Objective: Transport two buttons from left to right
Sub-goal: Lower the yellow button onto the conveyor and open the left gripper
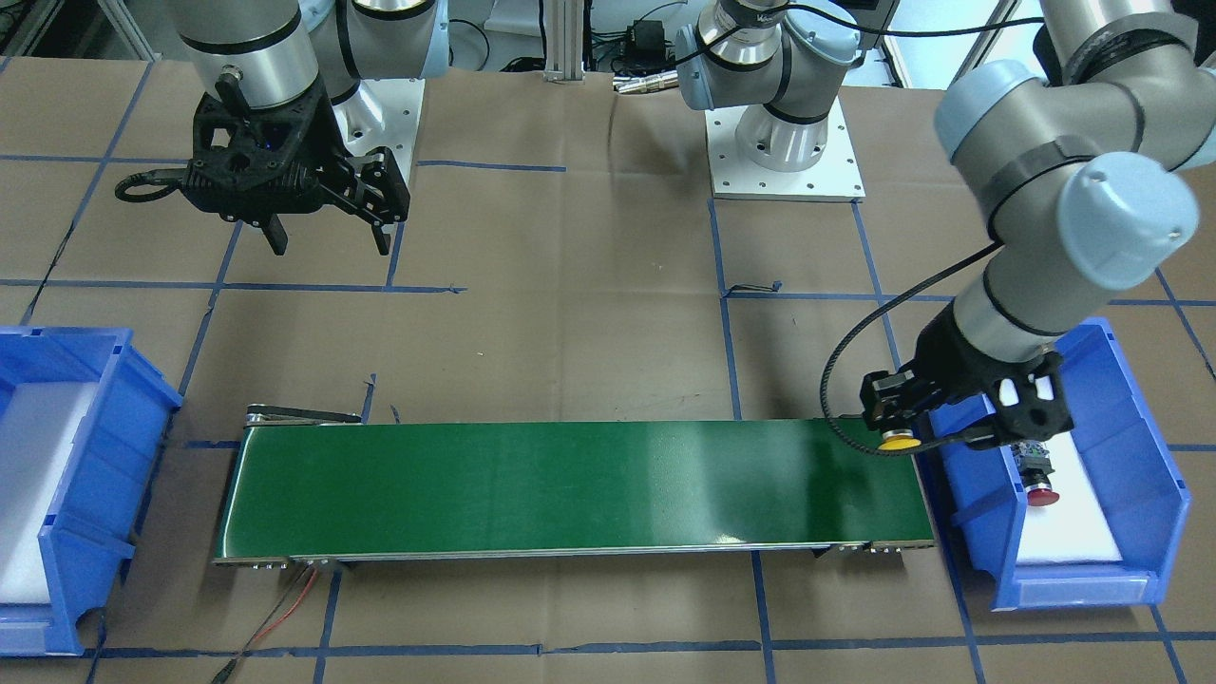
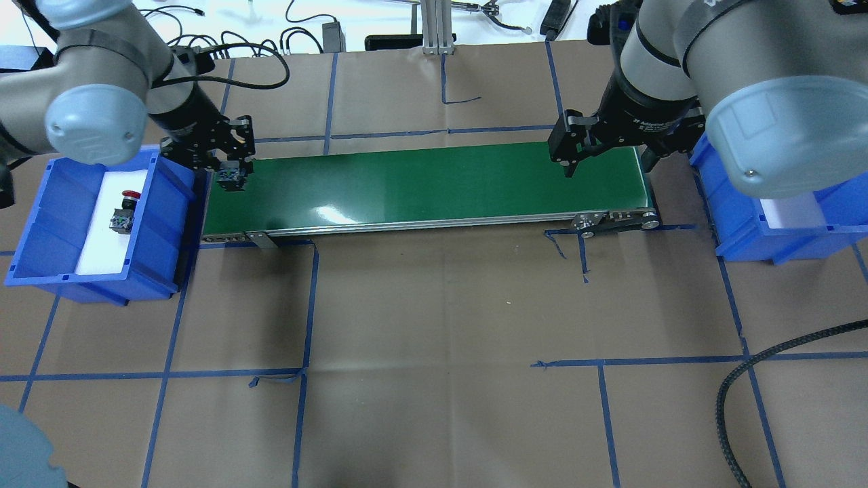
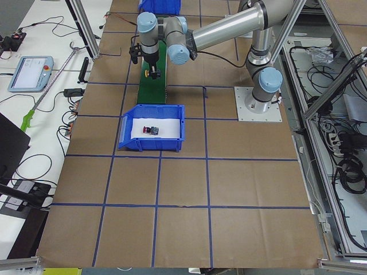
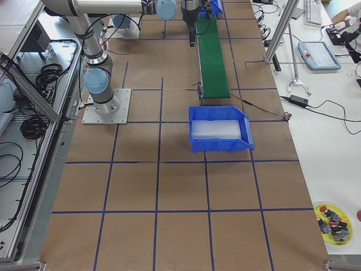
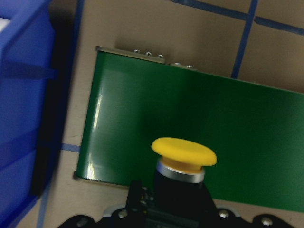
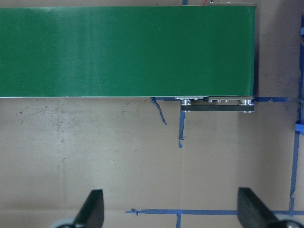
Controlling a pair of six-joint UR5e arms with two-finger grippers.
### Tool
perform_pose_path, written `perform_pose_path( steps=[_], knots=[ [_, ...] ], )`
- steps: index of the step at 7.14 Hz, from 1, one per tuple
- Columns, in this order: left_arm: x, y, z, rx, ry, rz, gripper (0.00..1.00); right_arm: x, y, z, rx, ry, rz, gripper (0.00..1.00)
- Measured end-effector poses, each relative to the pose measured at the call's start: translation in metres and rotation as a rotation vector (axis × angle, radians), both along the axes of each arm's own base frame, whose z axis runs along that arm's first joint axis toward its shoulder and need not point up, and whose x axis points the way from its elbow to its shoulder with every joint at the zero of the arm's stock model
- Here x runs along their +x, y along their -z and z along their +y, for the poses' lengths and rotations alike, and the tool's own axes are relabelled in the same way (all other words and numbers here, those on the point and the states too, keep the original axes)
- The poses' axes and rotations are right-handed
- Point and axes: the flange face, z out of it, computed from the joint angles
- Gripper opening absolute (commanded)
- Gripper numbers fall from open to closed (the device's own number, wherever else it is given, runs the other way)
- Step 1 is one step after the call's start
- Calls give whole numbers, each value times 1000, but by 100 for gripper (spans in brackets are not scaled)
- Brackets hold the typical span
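My left gripper point(image 1: 898, 429) is shut on the yellow button point(image 1: 899, 441), grasping its dark body with the cap sticking out. It holds the button just above the left end of the green conveyor belt point(image 1: 570, 484), next to the left blue bin point(image 1: 1149, 475). The left wrist view shows the yellow button point(image 5: 184, 152) over the belt point(image 5: 247, 123). The red button point(image 2: 125, 210) lies on white foam inside that left bin point(image 2: 41, 224). My right gripper point(image 1: 330, 237) hangs open and empty high up near the belt's right end, its fingers point(image 6: 92, 209) spread wide.
The right blue bin point(image 2: 746, 237) with a white foam liner stands past the belt's right end. Blue tape lines cross the brown table cover. Red and black wires point(image 1: 285, 608) trail from the belt's right end. A yellow dish of spare parts point(image 4: 333, 223) sits on a side table.
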Motion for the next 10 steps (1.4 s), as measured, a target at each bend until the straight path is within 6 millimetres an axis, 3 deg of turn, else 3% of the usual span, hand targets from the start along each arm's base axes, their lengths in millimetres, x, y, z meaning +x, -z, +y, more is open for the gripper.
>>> perform_pose_path(
  steps=[1, 3, 4, 5, 6, 8, 10],
  knots=[
    [-21, 26, -11, -8, -3, -10, 7, 0, 0, 0, 0, 0, 0, 100],
    [-36, 60, -15, -1, 3, -34, 9, 0, 0, 0, 0, 1, 0, 100],
    [-37, 70, -12, -2, 5, -38, 18, 0, 0, 0, 0, 1, 0, 100],
    [-38, 78, -8, -12, 3, -40, 69, 0, 0, 0, 1, 1, 0, 100],
    [-38, 82, -6, -20, 0, -41, 97, 0, 1, 0, 2, 1, 0, 100],
    [-36, 76, -8, -43, -7, -40, 99, 0, 1, 0, 2, 1, 0, 100],
    [-29, 44, -7, -82, -13, -41, 99, 0, 1, 0, 2, 0, -1, 100]
  ],
)
